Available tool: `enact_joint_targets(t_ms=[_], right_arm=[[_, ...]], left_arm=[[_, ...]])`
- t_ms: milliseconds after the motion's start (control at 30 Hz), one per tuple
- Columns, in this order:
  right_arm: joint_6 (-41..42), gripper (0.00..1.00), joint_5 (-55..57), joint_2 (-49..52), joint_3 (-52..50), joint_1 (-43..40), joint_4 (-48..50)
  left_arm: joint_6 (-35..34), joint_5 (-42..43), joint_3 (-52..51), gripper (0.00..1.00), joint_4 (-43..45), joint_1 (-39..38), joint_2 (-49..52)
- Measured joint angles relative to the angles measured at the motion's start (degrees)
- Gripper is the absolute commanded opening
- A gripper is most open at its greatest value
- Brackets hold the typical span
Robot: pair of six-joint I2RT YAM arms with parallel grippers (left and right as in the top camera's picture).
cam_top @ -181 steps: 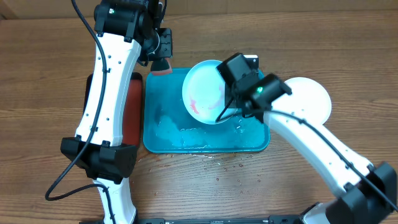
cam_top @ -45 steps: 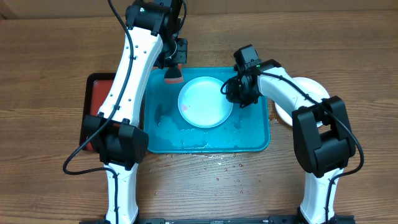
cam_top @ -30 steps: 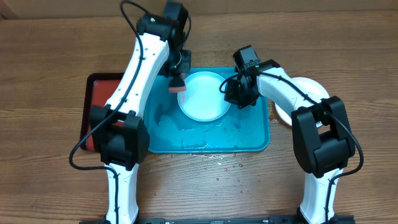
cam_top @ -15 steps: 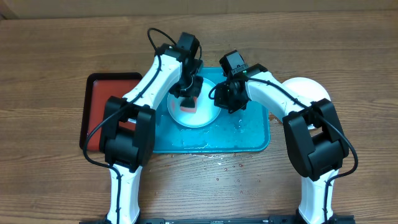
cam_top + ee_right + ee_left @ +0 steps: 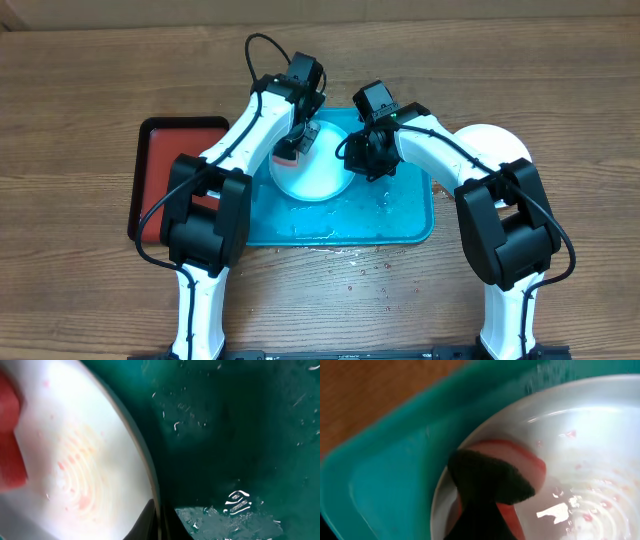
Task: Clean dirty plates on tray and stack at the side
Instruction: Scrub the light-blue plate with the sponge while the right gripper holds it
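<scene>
on the tray (image 5: 400, 215), right claw (image 5: 352, 160) pinches the plate (image 5: 318, 180) under the sponge (image 5: 289, 155).

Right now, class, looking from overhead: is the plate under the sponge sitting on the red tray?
No, the plate rests on the blue tray, while the red tray lies beside that tray on its left.

A red sponge with a dark fuzzy scouring face (image 5: 512, 457) presses against the inner left side of a white round shallow plate (image 5: 590, 435), which is wet and flecked with pale pink specks. The plate sits in a cyan-blue plastic tray (image 5: 395, 480). Brown wooden tabletop (image 5: 370, 395) shows at the far left.
</scene>
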Motion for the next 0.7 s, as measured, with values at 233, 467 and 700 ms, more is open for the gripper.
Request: enact_joint_targets(t_ms=[233, 467, 700], right_arm=[[0.74, 0.04, 0.55, 0.04, 0.0, -0.11, 0.0], [0.66, 0.04, 0.55, 0.04, 0.0, -0.13, -0.66], [0.46, 0.04, 0.52, 0.04, 0.0, -0.13, -0.68]], left_arm=[[0.98, 2.36, -0.31, 0.04, 1.99, 0.02, 0.0], [1.18, 10.75, -0.35, 0.04, -2.64, 0.57, 0.0], [4.94, 16.98, -0.5, 0.04, -3.26, 0.72, -0.02]])
